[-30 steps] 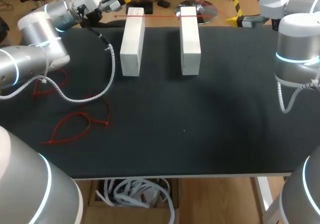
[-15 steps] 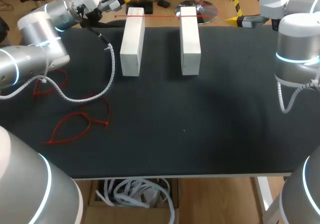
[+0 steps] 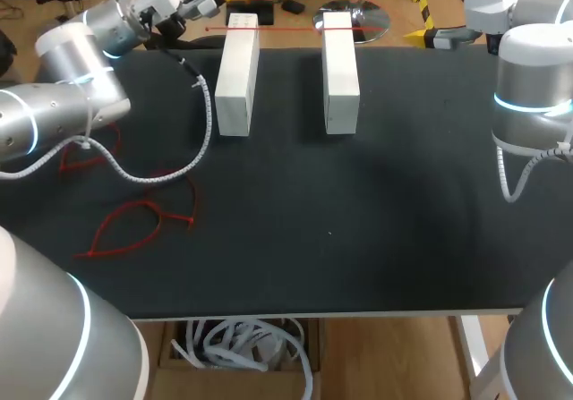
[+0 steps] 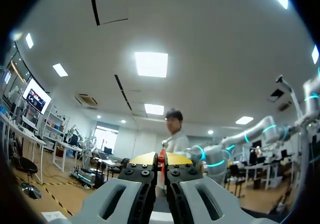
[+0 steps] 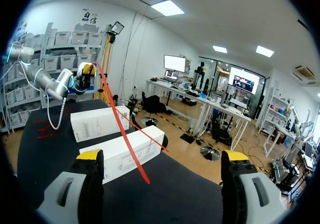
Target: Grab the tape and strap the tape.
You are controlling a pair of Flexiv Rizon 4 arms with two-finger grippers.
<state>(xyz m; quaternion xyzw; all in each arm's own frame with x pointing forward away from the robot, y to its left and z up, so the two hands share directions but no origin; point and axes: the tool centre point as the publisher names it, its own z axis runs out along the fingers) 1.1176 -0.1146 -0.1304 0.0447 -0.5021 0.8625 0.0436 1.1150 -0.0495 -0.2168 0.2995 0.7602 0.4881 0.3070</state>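
The left gripper has its yellow tips pinched together on the tape, a sliver of red showing between them. It sits at the table's far left corner. From there the tape runs through the air beyond the two white boxes, apart from the thin red strip across their far ends. The right wrist view shows it slanting down in front of them, tape ending ahead of the right gripper. That gripper's fingers stand wide apart and hold nothing; whether the strip's end touches anything there cannot be told.

The tape looks narrow, flat and bright red. Spare loops of the same red lie curled on the table's left side, well apart from the boxes.

By the look of it, the tape is very light and limp, probably slick plastic, so it should sag or twist once slack. A pinch on its flat faces near the free end seems the best hold for the right gripper. A loose grip could let it slide out.
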